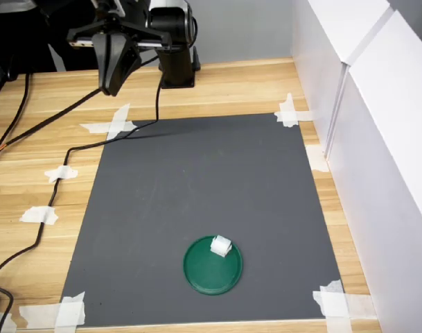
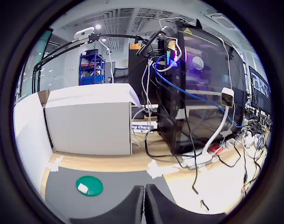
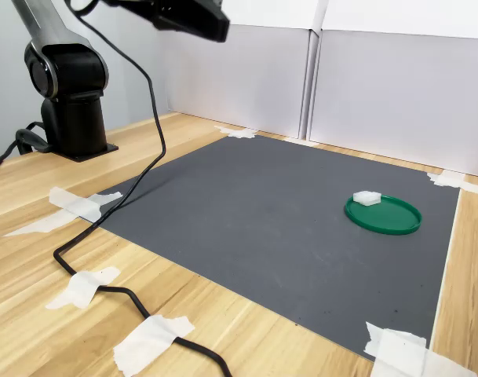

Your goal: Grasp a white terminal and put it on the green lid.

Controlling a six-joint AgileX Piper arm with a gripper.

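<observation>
Bright, even light; wrist view fisheye-warped with black edges.

White terminal (image 1: 221,245) sits on the round green lid (image 1: 212,272), near its rim; lid lies flat.

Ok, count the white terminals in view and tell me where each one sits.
1. The single white terminal sits on the green lid, near its rim on the side toward the robot base in the first exterior view. No other shows on the dark mat.
</observation>
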